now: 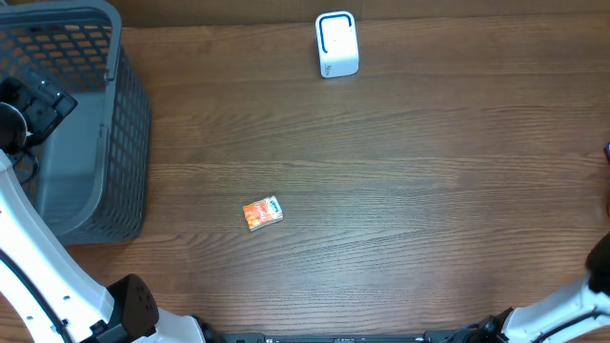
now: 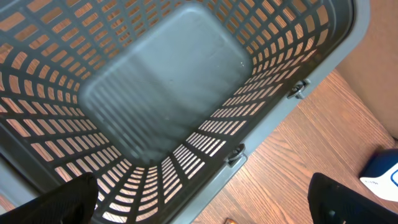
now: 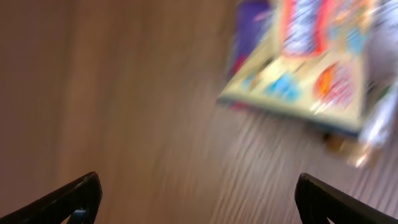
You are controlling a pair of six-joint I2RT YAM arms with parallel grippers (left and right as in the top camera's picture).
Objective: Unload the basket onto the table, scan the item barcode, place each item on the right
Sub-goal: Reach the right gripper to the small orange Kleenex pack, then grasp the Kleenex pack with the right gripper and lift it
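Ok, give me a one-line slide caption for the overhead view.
Small orange packet lies on the wooden table, white scanner near the far edge, grey mesh basket at the left.

On the table [image 1: 410, 181], the scanner [image 1: 336, 44] stood at twelve o'clock by the far edge. The basket [image 1: 129, 124] sat at ten o'clock in the far left corner, well apart from it. The packet [image 1: 263, 212] lay at seven o'clock from the centre, at four o'clock from the basket.
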